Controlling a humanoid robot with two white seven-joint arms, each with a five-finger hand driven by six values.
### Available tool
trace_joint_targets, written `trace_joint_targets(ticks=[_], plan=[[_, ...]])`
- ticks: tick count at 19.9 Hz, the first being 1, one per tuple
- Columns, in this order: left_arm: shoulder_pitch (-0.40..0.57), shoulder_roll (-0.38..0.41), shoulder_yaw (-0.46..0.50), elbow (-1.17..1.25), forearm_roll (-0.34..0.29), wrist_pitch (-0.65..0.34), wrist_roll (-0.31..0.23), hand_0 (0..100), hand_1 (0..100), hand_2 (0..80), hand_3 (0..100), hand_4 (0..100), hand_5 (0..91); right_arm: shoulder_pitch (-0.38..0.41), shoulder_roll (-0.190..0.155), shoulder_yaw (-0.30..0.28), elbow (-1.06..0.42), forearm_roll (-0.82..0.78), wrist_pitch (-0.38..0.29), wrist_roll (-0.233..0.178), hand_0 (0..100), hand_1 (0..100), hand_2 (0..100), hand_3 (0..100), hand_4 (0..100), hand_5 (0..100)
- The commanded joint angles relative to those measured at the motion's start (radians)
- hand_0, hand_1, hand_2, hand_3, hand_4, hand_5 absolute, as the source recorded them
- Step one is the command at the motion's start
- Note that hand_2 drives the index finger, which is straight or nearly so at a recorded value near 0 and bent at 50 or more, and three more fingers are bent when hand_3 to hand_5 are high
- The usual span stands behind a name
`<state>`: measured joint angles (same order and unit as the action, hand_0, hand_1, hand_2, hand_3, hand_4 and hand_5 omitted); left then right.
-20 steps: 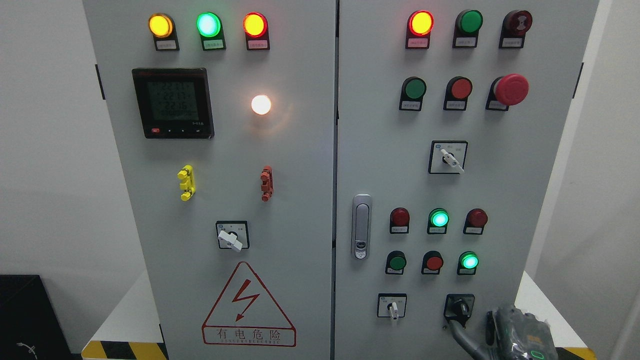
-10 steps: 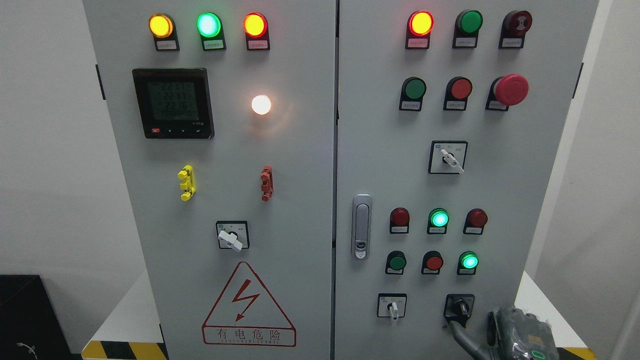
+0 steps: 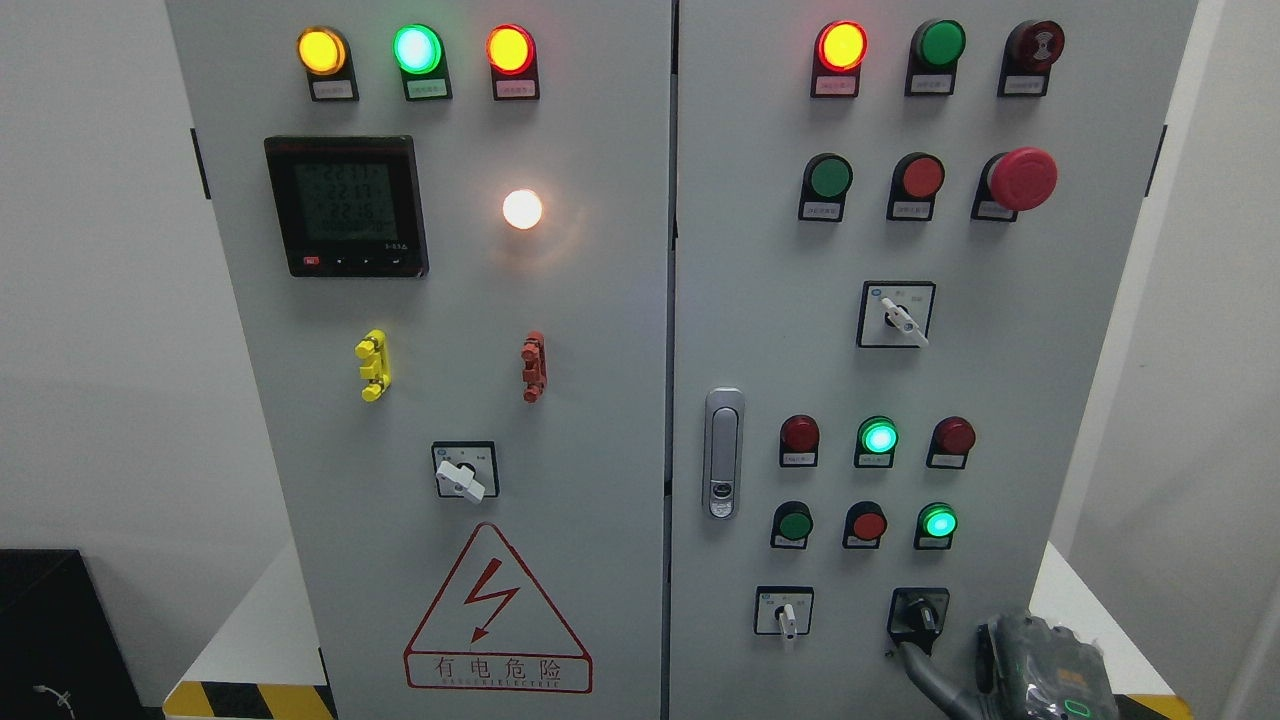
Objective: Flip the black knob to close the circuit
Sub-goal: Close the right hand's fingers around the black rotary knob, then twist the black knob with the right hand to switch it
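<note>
Grey two-door cabinet (image 3: 600,300) facing the camera. Black knob (image 3: 918,612) low on the right door, bottom row, right of a white-handled selector (image 3: 785,612) and below a lit green lamp (image 3: 938,522). Right hand (image 3: 1035,665) at the bottom right corner, coming in from the right, wrapped in dark grey casing with green glints. One dark finger (image 3: 915,665) stretched up and left, its tip touching or just under the lower edge of the knob. Other fingers largely cut off by the frame edge, so cannot tell whether spread or curled; no clear grasp around the knob visible. Knob's pointer roughly vertical, slightly tilted. Red mushroom button (image 3: 1022,180) higher on the same door, well apart from the hand. On the left door, a digital meter (image 3: 346,206) with lit figures, a glowing white lamp (image 3: 522,209), and a red lightning warning triangle (image 3: 497,610) near the bottom.
</note>
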<state>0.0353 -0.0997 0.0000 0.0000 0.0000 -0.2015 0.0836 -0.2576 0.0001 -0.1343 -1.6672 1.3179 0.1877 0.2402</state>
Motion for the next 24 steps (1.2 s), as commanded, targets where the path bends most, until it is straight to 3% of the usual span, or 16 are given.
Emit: trace_joint_targets(ticks=[1, 24], plan=[[0.0, 0.0, -0.02, 0.023, -0.021, 0.001, 0.001, 0, 0, 0.0, 0, 0, 0.0, -0.006, -0.023, -0.007, 0.0, 0.0, -0.001, -0.002, 0, 5, 78, 96, 76, 76], [0.0, 0.0, -0.02, 0.022, -0.02, 0.001, 0.001, 0, 0, 0.0, 0, 0, 0.0, -0.006, -0.043, -0.027, -0.003, -0.002, -0.002, 0.001, 0, 7, 78, 96, 76, 76]])
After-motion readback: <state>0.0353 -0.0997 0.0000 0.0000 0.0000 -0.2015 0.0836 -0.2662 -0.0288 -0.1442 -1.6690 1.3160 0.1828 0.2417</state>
